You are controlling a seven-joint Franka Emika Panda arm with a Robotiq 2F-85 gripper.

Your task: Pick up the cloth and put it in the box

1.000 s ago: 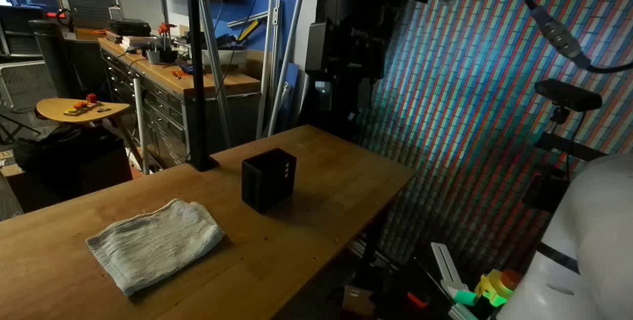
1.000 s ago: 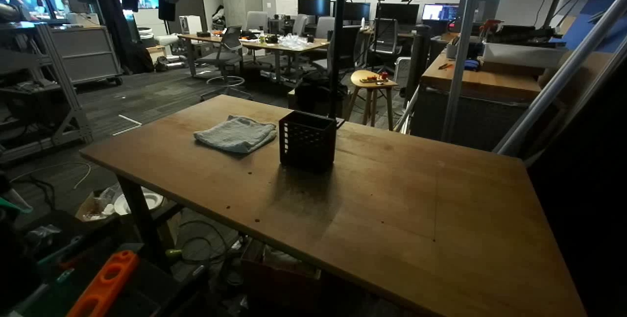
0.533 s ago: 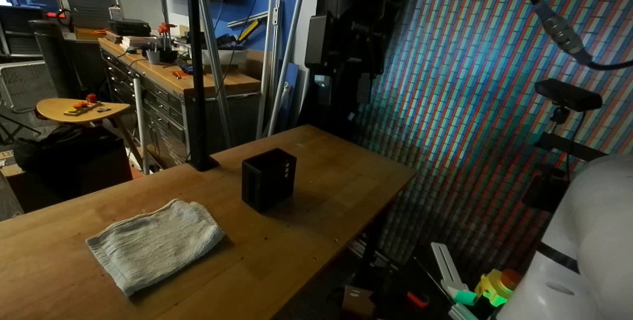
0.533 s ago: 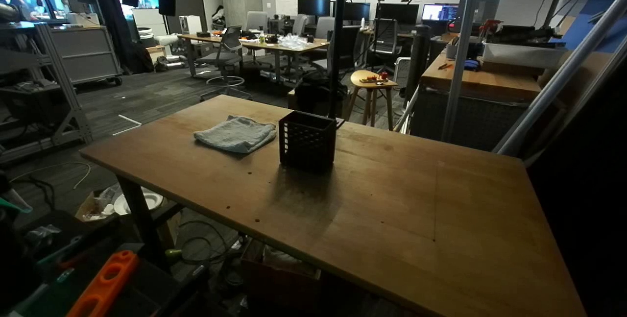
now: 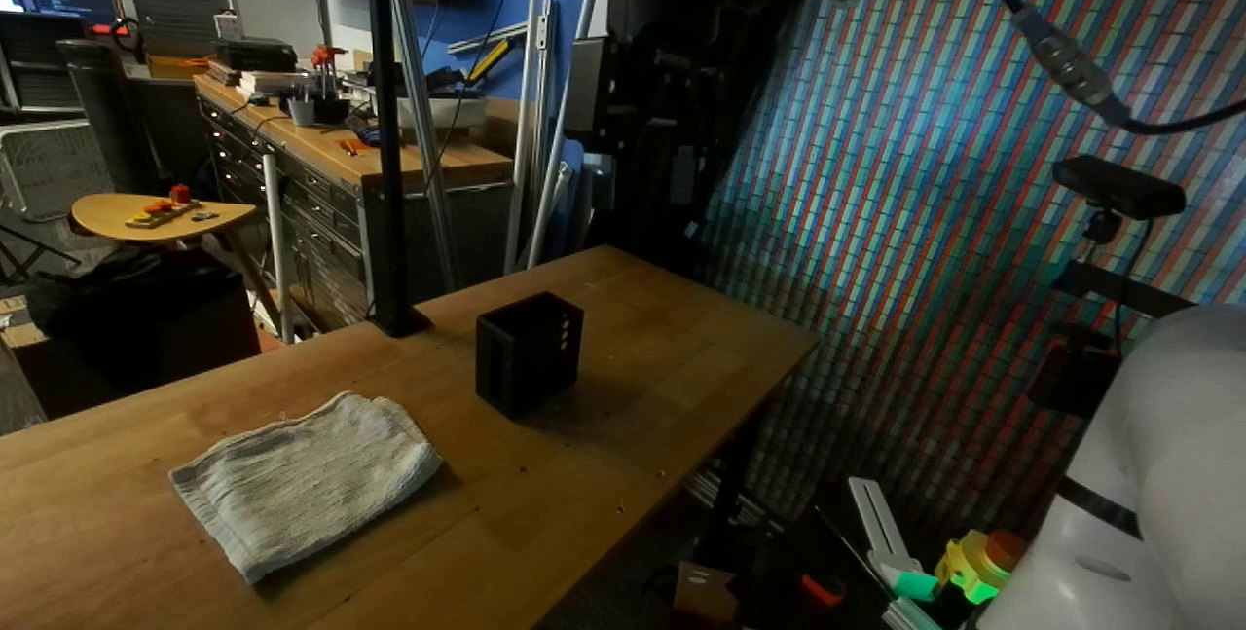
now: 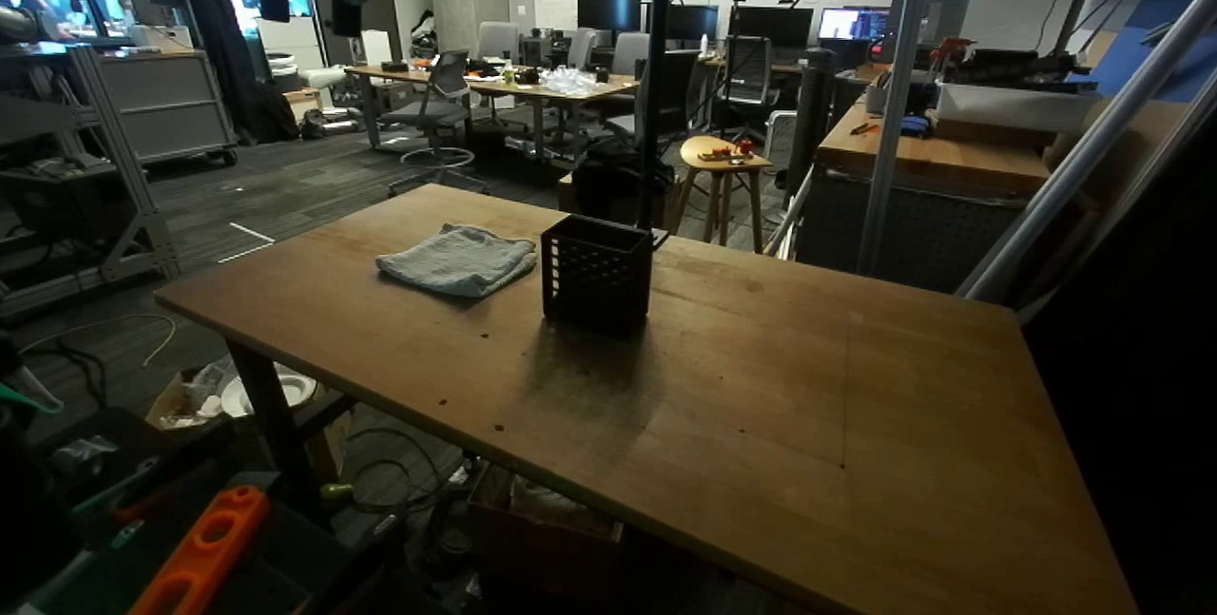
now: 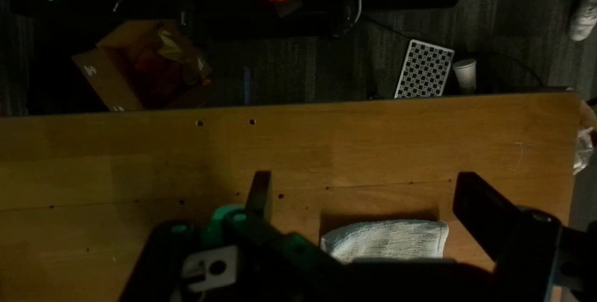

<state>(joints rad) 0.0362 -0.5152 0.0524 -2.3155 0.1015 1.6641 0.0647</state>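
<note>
Grey cloth [image 6: 456, 260], black lattice box [image 6: 599, 275] beside it, on wooden table [image 6: 770, 377]

Pale grey cloth [image 5: 311, 479], black latticed box [image 6: 597, 275], brown table [image 6: 789, 377], red-blue-green striped backdrop [image 5: 925, 270], seemingly black gripper [image 7: 364, 187]

On the surface [image 6: 780, 377]: one cloth [image 5: 311, 484], one box [image 5: 531, 357]. At one edge of it, one post [image 5: 387, 153]; beyond that edge, one wooden stool [image 6: 696, 147]. One gripper [image 7: 364, 183] noted, fitted with two fingers [image 7: 487, 215].

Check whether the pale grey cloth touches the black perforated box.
Apart: an exterior view shows wooden tabletop plainly between the pale grey cloth and black perforated box.
</note>
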